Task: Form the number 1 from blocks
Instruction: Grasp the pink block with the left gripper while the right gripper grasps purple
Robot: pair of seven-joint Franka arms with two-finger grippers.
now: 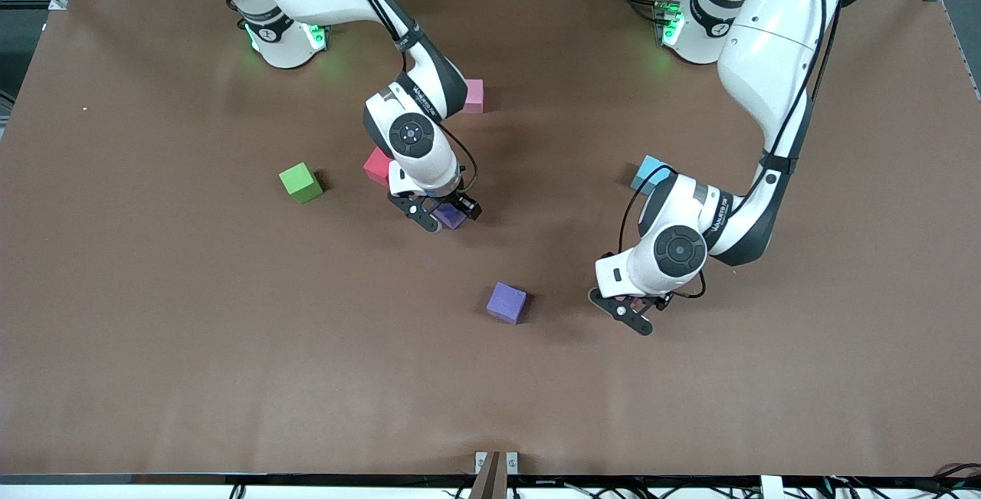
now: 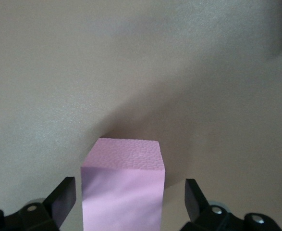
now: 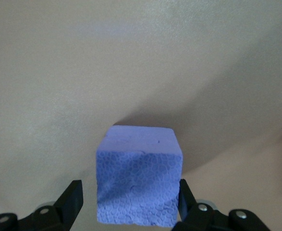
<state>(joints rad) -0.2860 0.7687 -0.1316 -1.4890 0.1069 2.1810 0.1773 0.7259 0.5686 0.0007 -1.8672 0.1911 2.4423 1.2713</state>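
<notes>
**Both grippers stand astride a block, neither has clamped**

The right gripper [image 1: 443,217] is low at the table, near the middle. Its fingers stand apart on two sides of a purple block [image 3: 140,183]. One finger [image 3: 185,195] looks to be at the block's face, and the other shows a narrow gap, so I judge that the grip is not made yet. The block lies straight between the fingers, its flat faces toward them. The coming move should need only a squeeze, no turn.

The left gripper [image 1: 628,313] is also low, toward the left arm's end of the table. It is wide open around a pink block [image 2: 124,192], with table showing on both sides of it.

The blocks are cubes of matte foam with a fine pebbled skin and sharp edges. A cube has no long axis, so any pair of faces will serve. Foam gives under pressure.

Loose on the brown table [image 1: 230,369] lie a second purple block [image 1: 506,302], a green [image 1: 300,182], a red [image 1: 377,165], a light blue [image 1: 651,173] and a second pink block [image 1: 473,95]. They are well apart, and no figure 1 is formed yet.
</notes>
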